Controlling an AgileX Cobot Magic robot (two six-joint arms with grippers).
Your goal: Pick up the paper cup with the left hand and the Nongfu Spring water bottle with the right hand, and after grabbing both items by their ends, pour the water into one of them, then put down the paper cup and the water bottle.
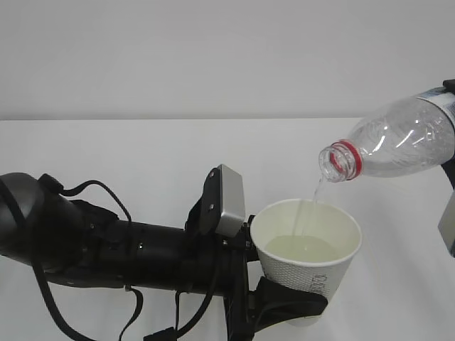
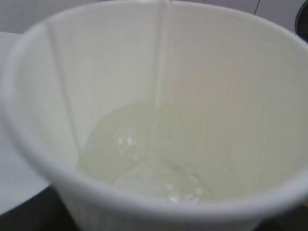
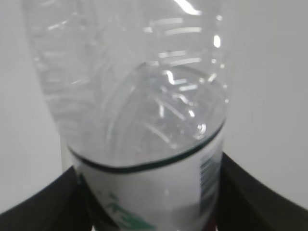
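Presently we list: paper cup, clamped low in the left hand's jaws above the white counter, partly filled; Nongfu Spring water bottle, tilted mouth-down, held at its labelled end by the right hand's jaws; water streaming into the cup.

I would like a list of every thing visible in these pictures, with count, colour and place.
paper cup: one, white, lower middle, held upright in the left gripper
water: clear, thin stream falling into the cup, pool at its bottom
bottle: one, clear with red neck ring, upper right, tipped mouth-down above the cup
table: one, white, under everything
left gripper: black, closed around the cup's lower part
right gripper: black, clamping the bottle at its label
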